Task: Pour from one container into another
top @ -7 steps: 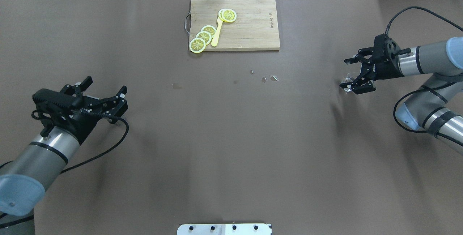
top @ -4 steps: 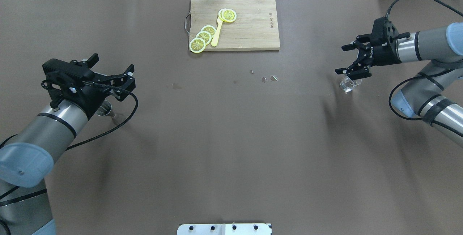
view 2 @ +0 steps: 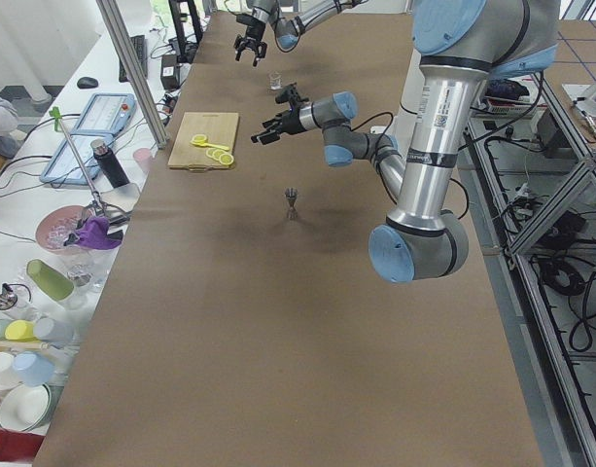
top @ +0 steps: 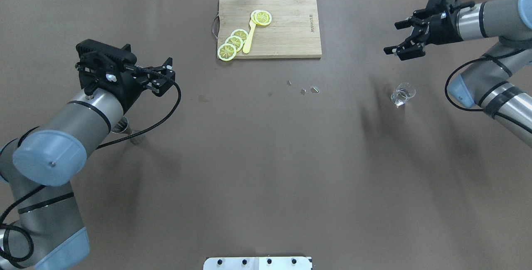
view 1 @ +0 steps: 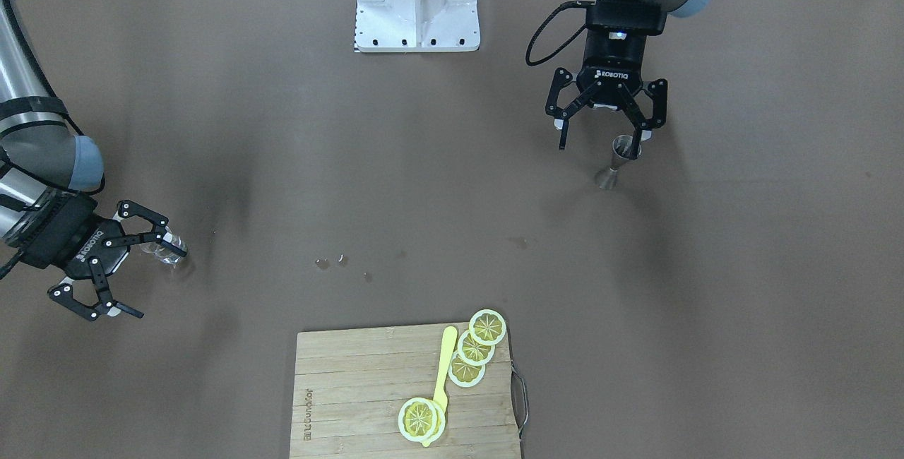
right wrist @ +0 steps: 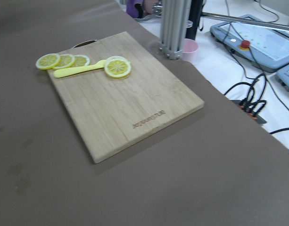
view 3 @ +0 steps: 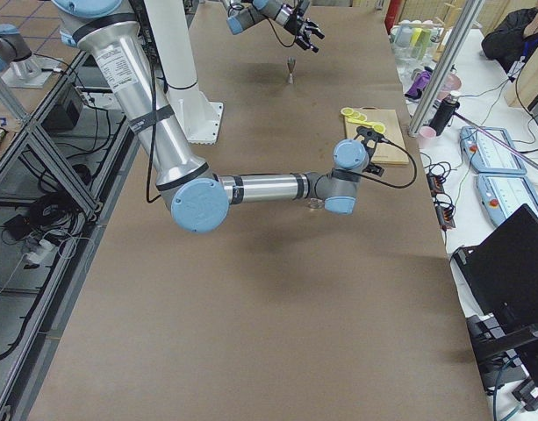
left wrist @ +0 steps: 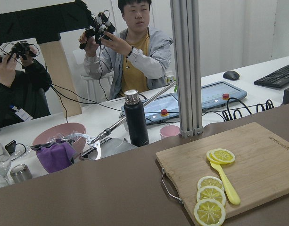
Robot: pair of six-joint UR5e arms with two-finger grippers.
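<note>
**Two containers standing free, no pour under way**

Small clear glass cup with a pouring lip: upright on the brown worktop, toward the robot's right end. Nothing touches it. It glints, but whether it holds liquid cannot be told.

Small grey hourglass-shaped steel jigger: upright at the robot's left end, well apart from the glass cup. Its mouth is dark and any contents are not readable.

Left gripper: fingers spread wide and empty, hanging above and just beside the steel jigger.

Right gripper: fingers wide and empty, lifted clear of the glass cup toward the far edge.

A few shiny specks lie mid-worktop; what they are is unclear. A wooden cutting board carries lemon slices and a yellow spoon.

Judgement: no sign tells whether a pour has happened. If one is due, every step is left: grasp, carry across, tip.
</note>
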